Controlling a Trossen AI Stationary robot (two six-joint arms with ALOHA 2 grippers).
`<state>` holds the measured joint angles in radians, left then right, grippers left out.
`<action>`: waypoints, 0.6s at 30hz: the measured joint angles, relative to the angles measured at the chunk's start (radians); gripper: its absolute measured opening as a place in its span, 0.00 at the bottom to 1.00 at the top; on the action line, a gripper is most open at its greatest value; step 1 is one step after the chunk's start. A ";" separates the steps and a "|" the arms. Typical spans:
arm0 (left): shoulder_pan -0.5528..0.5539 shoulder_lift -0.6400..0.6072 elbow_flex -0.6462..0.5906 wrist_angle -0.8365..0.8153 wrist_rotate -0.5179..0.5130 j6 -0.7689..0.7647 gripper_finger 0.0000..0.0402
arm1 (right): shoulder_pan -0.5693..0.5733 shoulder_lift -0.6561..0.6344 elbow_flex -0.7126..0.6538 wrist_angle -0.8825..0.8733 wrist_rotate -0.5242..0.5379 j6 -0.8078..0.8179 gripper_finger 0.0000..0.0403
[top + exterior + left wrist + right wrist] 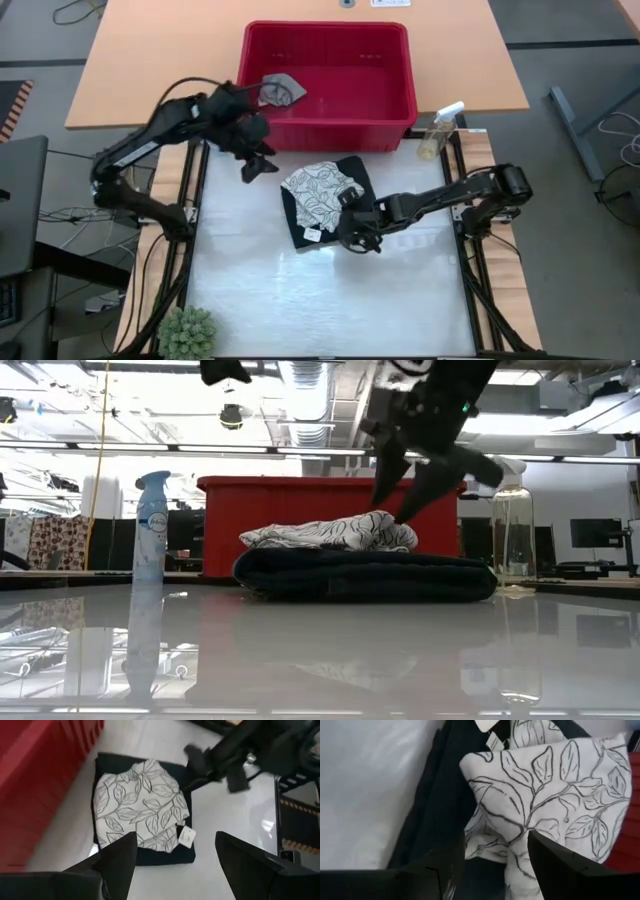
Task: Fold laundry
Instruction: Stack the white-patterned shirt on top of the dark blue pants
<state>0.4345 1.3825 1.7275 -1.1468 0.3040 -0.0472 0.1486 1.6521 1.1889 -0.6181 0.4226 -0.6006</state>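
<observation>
1. High view, nearest item: right gripper (352,222), at the near right edge of the stack in mid-table. Fingers parted, nothing between them, tips just over the cloth edge.
2. Leaf-print cloth (318,190): white, thin, lying rumpled on top of the jeans, a tag (187,835) hanging at one corner. Likely light and limp; it would sag from a single pinch. Best taken at a corner or hem.
3. Jeans (300,232): dark, folded into a flat pad under the cloth, on the table (330,300). Judged heavier, thick, fairly stiff; grip a folded edge.
4. Left gripper (256,166): raised between stack and basket, fingers spread wide, empty.
5. Grey cloth (282,90): small, crumpled inside the red basket (395,40) at the far side. Probably light, soft; pinch any raised fold.
</observation>
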 joint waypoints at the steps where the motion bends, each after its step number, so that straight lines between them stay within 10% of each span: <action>1: -0.017 -0.015 0.000 0.005 -0.019 -0.016 0.64 | 0.000 0.009 0.000 0.011 0.005 -0.007 0.59; 18: -0.289 -0.108 0.000 0.015 -0.265 -0.235 0.64 | -0.034 0.039 0.000 0.083 0.017 -0.111 0.59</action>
<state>0.1451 1.2743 1.7275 -1.1320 0.0387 -0.2825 0.1151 1.6909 1.1892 -0.5354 0.4393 -0.7113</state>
